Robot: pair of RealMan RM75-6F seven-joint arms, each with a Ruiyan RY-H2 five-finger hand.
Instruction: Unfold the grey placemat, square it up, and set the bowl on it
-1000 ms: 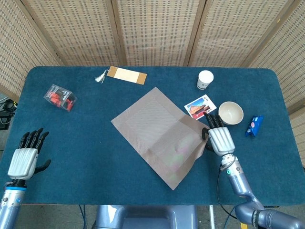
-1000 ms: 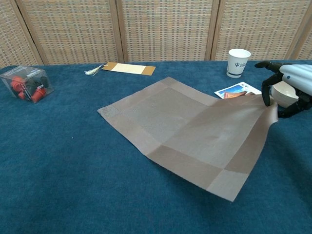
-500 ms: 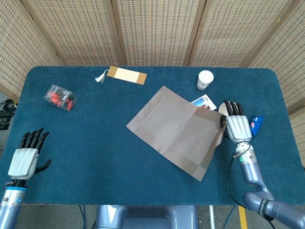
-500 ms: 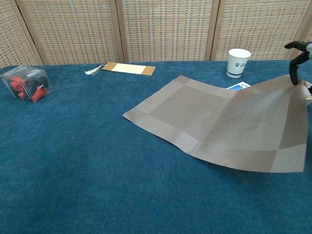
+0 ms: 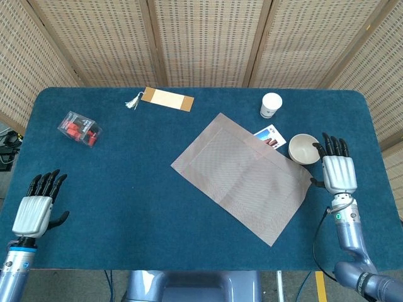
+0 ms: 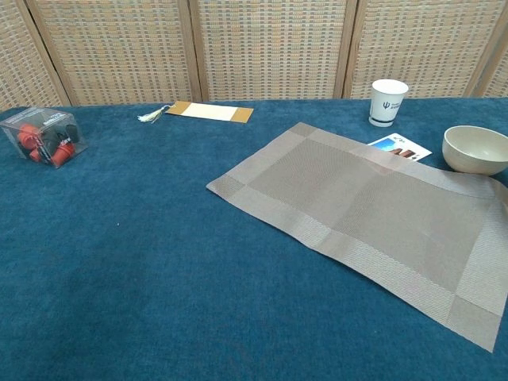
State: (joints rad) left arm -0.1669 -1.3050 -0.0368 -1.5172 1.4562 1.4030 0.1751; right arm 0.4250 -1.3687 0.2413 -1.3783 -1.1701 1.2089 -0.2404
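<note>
The grey placemat lies flat and unfolded at the centre right of the blue table, turned at an angle to the table's edges. The cream bowl stands upright just beyond the mat's far right corner, off the mat. My right hand hovers to the right of the mat and bowl, fingers apart, holding nothing; the chest view does not show it. My left hand stays open near the table's front left corner, far from the mat.
A white paper cup stands behind the mat. A picture card lies partly under the mat's far edge. A clear box of red items and a tan bookmark lie to the left.
My right hand pulled the mat's right edge rightward, let it drop flat and moved off to the right. The bowl, hidden half a second ago, is uncovered. The left hand has not moved.
</note>
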